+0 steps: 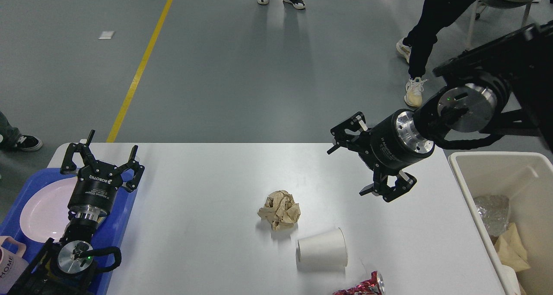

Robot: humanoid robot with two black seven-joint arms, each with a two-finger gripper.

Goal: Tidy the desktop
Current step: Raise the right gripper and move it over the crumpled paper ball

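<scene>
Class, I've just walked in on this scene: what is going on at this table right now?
A two-armed robot is tidying a white desktop. Neither arm holds anything: the right gripper hangs open above the desktop, and the left gripper sits open over the blue tray. A crumpled paper ball, a tipped paper cup and a crushed red can lie loose. The bin at right holds some rubbish.

It was an industrial hall or robot test floor — a wide grey painted floor point(224, 70) crossed by a yellow lane line point(140, 68), with sneakered onlookers point(425, 44) standing beyond the white bench point(207, 226).
</scene>
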